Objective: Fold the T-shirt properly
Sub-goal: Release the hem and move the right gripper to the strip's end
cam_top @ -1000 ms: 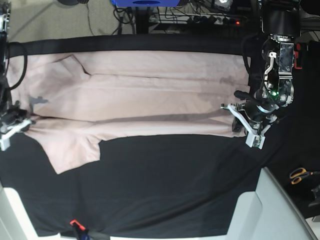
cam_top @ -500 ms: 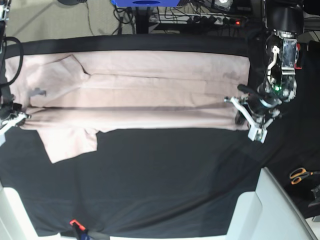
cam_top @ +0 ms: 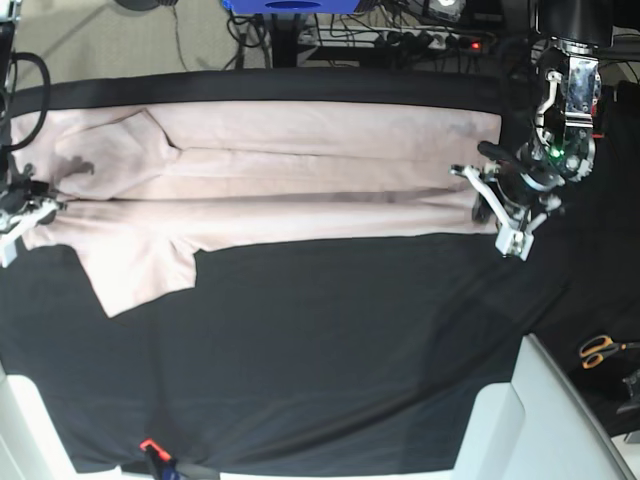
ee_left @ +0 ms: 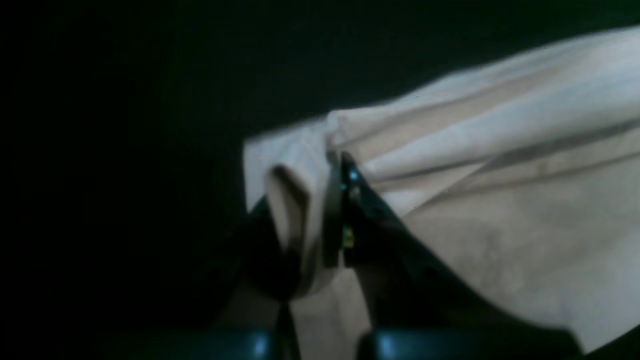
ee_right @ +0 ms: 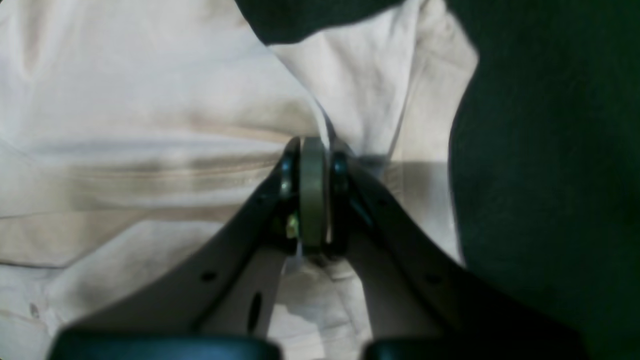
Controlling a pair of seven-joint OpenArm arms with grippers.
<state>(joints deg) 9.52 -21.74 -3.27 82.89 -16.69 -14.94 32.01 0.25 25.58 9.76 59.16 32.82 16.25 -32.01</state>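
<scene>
The pale pink T-shirt (cam_top: pixel 300 180) lies stretched sideways across the far half of the black cloth (cam_top: pixel 330 360), with a long crease along its length and one sleeve (cam_top: pixel 140 280) hanging toward the near side at the left. My left gripper (cam_top: pixel 490 212) is shut on the shirt's right end. In the left wrist view, that gripper (ee_left: pixel 341 167) pinches a bunched fold of pink fabric (ee_left: pixel 500 200). My right gripper (cam_top: pixel 22 213) is shut on the left end. Its wrist view shows the gripper (ee_right: pixel 315 150) clamped on the cloth (ee_right: pixel 125 100) near an edge.
Orange-handled scissors (cam_top: pixel 600 350) lie off the cloth at the right. A white surface (cam_top: pixel 545 420) fills the near right corner, and a red clamp (cam_top: pixel 150 446) grips the cloth's near edge. Cables and a power strip (cam_top: pixel 430 40) run behind the table.
Both grippers have moved toward the far side, carrying the shirt's near edge with them. The pink band is narrower and the hanging sleeve has shifted farther back.
</scene>
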